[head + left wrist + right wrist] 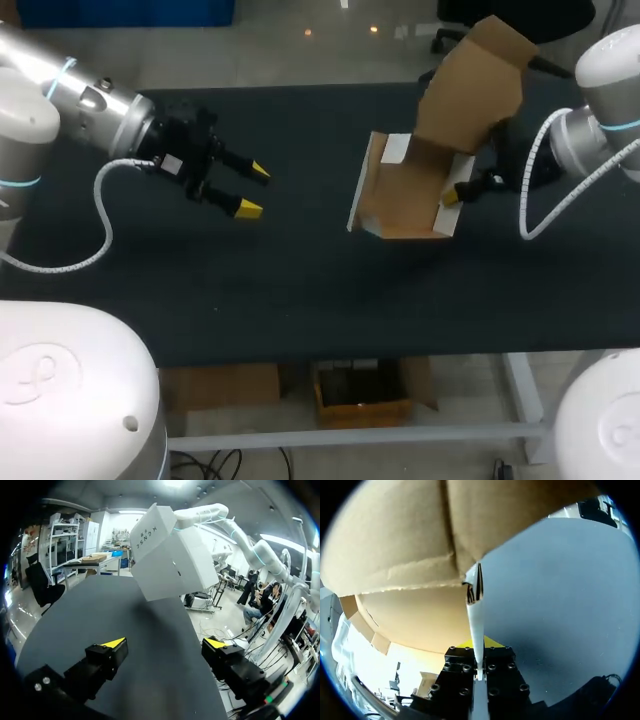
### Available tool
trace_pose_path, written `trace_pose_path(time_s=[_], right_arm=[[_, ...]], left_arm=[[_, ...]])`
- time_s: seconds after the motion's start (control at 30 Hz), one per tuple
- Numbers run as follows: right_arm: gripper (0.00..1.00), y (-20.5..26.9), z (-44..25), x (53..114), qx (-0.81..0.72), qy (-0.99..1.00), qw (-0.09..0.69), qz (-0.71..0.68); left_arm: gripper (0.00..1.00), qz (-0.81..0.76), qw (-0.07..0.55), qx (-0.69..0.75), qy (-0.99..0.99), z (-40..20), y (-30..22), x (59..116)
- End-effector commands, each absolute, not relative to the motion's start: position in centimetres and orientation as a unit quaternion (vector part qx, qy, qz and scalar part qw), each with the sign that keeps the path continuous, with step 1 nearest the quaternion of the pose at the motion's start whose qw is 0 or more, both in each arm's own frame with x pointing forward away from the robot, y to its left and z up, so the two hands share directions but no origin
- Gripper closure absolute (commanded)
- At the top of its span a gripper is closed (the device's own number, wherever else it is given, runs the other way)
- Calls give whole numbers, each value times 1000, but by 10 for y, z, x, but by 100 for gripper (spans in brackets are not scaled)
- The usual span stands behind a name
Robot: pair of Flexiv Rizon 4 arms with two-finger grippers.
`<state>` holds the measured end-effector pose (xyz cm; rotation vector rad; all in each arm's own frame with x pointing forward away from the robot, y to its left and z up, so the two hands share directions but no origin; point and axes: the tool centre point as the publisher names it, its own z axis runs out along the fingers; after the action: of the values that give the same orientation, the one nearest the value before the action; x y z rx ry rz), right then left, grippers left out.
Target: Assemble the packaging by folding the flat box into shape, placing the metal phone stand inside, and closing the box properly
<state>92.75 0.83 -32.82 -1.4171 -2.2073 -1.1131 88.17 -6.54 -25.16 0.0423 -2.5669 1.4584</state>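
Right jaws clamp the box at its 3 o'clock wall. Left jaws gape empty, 9 o'clock on the surface

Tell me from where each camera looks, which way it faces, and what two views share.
Head view: above and behind the robot, facing down on the table; left arm with open left pincer, right arm with right pincer at the box.
Left wrist view: on the left arm, looking past its open pincer across the table at the box's white outside.
Right wrist view: on the right arm, close to the box's brown inside; its pincer grips one wall.
Shared: all three see the box.
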Motion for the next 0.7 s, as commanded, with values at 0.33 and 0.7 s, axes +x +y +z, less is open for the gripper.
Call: trace_pose_path(time_s=[0.33,0.7], right_arm=[[100,2,-321,935,-510,-798,237,-215],[100,-5,-320,922,-573,-777,236,-111]], left_arm=[[0,378,-21,6,-925,-249,-79,897],[0,355,-58,-10,-933,-252,-70,906]])
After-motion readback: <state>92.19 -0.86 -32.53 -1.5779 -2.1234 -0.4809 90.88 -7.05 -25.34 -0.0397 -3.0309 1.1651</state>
